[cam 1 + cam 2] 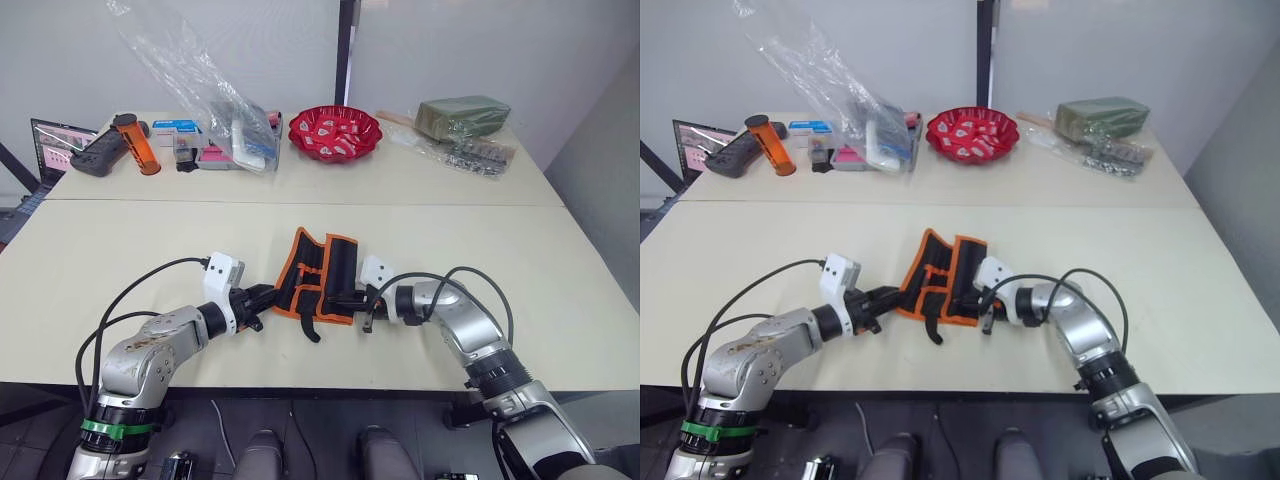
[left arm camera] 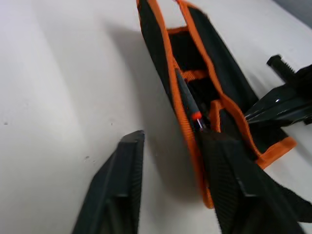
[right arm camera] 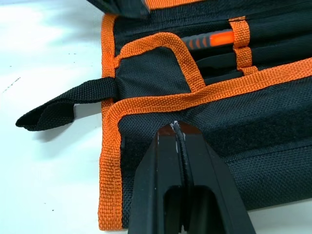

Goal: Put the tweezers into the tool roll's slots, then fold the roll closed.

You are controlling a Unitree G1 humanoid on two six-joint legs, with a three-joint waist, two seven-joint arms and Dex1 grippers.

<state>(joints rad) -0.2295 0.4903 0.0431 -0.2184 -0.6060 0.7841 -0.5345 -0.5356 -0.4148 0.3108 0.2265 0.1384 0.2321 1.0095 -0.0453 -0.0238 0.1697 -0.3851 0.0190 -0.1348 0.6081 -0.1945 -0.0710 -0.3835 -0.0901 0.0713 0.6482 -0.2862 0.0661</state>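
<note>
The tool roll [image 1: 318, 272] lies partly folded on the near table, its orange-trimmed flaps raised and its strap [image 3: 63, 105] trailing toward the front edge. Slim black tweezers [image 3: 217, 61] sit in the slots [image 3: 241, 46] beside an orange-handled tool [image 3: 209, 39]. My left gripper [image 1: 262, 300] is open at the roll's left edge; one finger [image 2: 239, 190] overlaps the near corner and the other [image 2: 119, 190] is on bare table. My right gripper [image 1: 347, 298] is shut, its tips [image 3: 176, 130] against the black fabric at the roll's right near corner.
On the far table stand a red bowl [image 1: 335, 132], a clear plastic bag [image 1: 215, 90] over small boxes, an orange cylinder [image 1: 135, 143] and a green package [image 1: 462, 115]; a laptop is beyond its left edge. The table's front edge [image 1: 330, 385] is close behind the grippers.
</note>
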